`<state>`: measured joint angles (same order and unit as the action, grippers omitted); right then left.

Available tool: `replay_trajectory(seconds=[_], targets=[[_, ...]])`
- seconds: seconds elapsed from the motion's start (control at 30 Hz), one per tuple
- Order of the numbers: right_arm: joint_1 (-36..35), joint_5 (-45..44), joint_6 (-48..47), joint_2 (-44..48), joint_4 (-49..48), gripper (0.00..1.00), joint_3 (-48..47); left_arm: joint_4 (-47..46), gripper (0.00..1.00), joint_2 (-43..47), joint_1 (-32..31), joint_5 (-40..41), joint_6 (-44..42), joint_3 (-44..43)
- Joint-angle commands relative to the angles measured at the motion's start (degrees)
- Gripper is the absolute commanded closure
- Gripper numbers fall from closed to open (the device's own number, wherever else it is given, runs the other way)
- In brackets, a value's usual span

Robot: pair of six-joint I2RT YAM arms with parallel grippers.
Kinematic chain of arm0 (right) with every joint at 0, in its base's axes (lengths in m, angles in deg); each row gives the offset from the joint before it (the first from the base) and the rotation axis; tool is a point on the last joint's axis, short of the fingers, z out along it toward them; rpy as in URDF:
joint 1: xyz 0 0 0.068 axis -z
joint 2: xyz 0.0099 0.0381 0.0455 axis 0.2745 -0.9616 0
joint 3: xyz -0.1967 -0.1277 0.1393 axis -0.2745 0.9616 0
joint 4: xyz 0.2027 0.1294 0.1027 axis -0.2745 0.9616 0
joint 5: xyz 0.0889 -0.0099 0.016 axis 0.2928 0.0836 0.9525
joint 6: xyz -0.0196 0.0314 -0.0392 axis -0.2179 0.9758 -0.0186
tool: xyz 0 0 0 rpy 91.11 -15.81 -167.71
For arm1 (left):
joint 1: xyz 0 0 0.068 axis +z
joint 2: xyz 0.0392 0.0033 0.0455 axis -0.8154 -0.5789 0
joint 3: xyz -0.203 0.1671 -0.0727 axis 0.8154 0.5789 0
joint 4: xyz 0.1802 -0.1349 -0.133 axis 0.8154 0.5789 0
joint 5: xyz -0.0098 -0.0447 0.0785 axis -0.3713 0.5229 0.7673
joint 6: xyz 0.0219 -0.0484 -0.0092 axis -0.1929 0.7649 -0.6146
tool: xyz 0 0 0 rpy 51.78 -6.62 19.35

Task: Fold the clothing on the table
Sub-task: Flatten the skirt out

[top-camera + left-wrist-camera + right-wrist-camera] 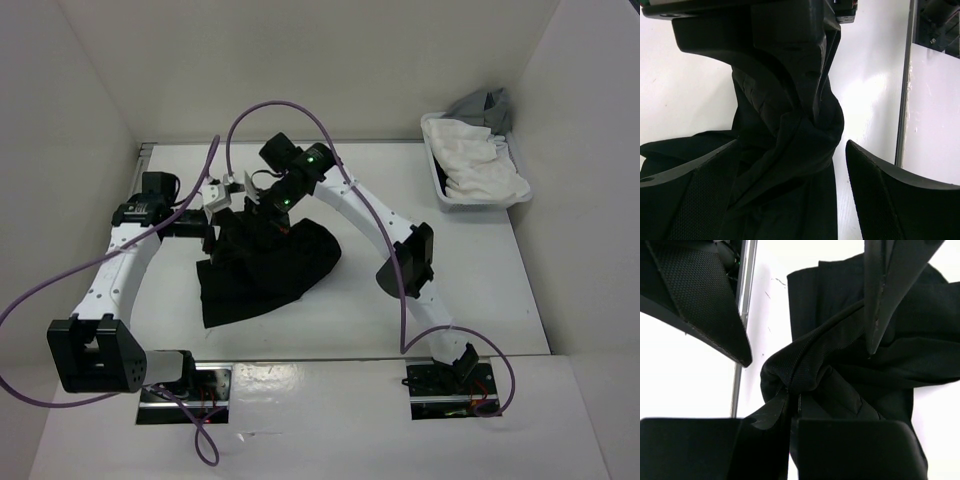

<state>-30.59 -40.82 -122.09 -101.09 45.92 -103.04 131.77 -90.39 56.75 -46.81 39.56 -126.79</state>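
**Item: black skirt** (pixel 270 275). It is lying rumpled on the white table (pixel 450 300), a little toward 9 o'clock of the table's middle in the overhead view. Its main body is spreading flat toward 5 and 6 o'clock. Its 12 o'clock edge is being drawn up off the surface into a twisted bunch of folds.

**Right gripper** (pixel 791 415). It is reaching in from the 2 o'clock side and coming down on the skirt's 12 o'clock edge. Its fingers are pressing tight together on the gathered fabric, and creases are running out from the pinch.

**Left gripper** (pixel 791 145). It is coming in from 9 o'clock, just beside the right gripper. Its jaws are standing wide apart, one finger on each side of the raised bunch. Fabric is passing between them unclamped, so it is gripping nothing. Whether the inner finger is brushing the cloth cannot be told.

**Table rail** (pixel 903 90). This thin metal strip is running along the table edge, close to both grippers in the wrist views.

**Grey tray** (pixel 440 190). It is sitting at 2 o'clock, well apart from the skirt.

**White cloth** (pixel 480 160). It is filling most of the tray.

**Grey cloth** (pixel 485 103). It is resting at the tray's far end, against the wall.

**Purple cables** (pixel 290 105). They are looping above and beside both arms.
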Motion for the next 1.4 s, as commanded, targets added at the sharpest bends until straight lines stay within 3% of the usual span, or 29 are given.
replay_trajectory(seconds=[0.0, 0.5, 0.6, 0.73, 0.87, 0.9, 1.0, 1.03, 1.13, 1.37], targets=[[-3.7, 2.4, -2.3, 5.6, 0.5, 1.0, 0.3, 0.3, 0.09, -1.9, -0.2, -1.6, -2.8, -1.4], [-6.5, 0.1, -3.5, 7.8, 0.5, 1.0, 4.2, 4.8, 0.09, -3.5, -1.2, -2.2, -4.5, -6.3], [-6.5, 0.1, -3.5, 7.8, 0.5, 1.0, 3.0, 4.8, 0.14, -3.5, -2.3, -2.2, -4.5, -5.2], [-6.5, 0.1, -3.5, 7.3, 0.5, 1.0, 2.4, 6.0, 0.29, -3.5, -3.6, -2.2, -4.5, -4.6], [-6.5, 0.1, -2.9, 6.0, 0.5, 1.0, 1.3, 8.4, 0.49, -3.5, -7.6, -1.5, -6.3, -4.0], [-6.5, 0.1, -2.8, 6.0, 0.5, 1.0, 0.5, 9.1, 0.59, -3.5, -8.3, -1.5, -6.9, -4.0], [-6.5, 0.1, -2.8, 5.4, 0.5, 1.0, -1.1, 10.6, 0.69, -4.0, -10.3, -0.2, -7.4, -4.0], [-6.5, -0.5, -2.3, 5.4, 0.5, 1.0, -1.9, 11.2, 0.79, -4.0, -10.3, -0.2, -8.1, -4.0], [-6.5, -0.5, -2.3, 4.9, 0.5, 1.0, -2.4, 11.8, 0.95, -4.5, -11.7, 0.3, -8.7, -4.0], [-6.5, -5.1, -1.7, 4.4, -0.2, 1.0, -3.5, 12.9, 1.0, -4.0, -11.7, 0.9, -8.2, -4.6]])
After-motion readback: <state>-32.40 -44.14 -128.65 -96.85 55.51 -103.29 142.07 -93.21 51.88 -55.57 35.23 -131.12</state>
